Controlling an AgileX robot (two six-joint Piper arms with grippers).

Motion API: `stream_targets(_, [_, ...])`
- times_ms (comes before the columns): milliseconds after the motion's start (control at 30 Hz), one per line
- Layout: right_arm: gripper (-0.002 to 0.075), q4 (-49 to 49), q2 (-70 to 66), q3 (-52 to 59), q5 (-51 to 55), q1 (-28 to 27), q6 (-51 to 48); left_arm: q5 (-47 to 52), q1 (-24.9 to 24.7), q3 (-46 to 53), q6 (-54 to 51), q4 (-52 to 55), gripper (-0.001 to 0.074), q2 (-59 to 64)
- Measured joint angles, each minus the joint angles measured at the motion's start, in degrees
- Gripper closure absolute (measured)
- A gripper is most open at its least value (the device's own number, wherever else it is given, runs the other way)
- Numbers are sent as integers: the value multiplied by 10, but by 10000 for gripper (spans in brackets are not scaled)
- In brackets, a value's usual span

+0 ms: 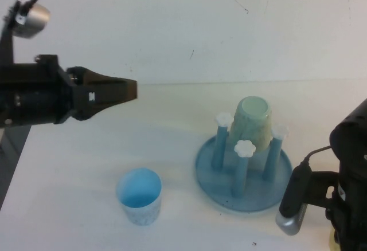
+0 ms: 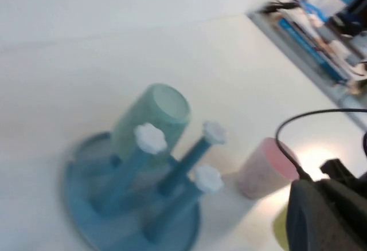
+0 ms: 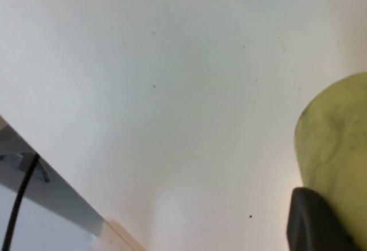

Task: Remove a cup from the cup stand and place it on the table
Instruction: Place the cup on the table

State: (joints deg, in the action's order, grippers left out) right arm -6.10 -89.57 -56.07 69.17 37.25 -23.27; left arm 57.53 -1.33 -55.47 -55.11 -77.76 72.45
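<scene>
The left gripper hangs clenched and empty above the table, the right gripper, closed, holds the yellow cup off the cup stand; careless sweeps risk toppling the light blue cup.

The left gripper is showing matte black, tapered fingers on a boxy black arm, with a silver cylindrical camera and black cable above. The right gripper is sitting unseen behind bulky black housing carrying another silver-tipped camera.
</scene>
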Motion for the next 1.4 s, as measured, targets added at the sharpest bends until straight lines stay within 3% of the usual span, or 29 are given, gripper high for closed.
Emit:
stream_targets(233, [699,-3,-34,-23,-15,1,6,-123,0,39,17,93,736,-223])
stream_targets(433, [680,-3,-68,-47,-41,1,6,-155,0,99,63,163,736,-378])
stream_targets(533, [636,-5,-88,-47,-45,1,7,-157,0,132,74,201,736,-439])
stream_targets(867, [484,-13,-110,-54,-51,2,18,-161,0,185,140,305,736,-529])
stream_targets(1133, [469,25,-64,-92,-11,2,26,-162,0,195,238,428,736,-561])
stream_targets(1400, [469,55,80,-90,0,2,28,-162,0,201,336,550,736,-638])
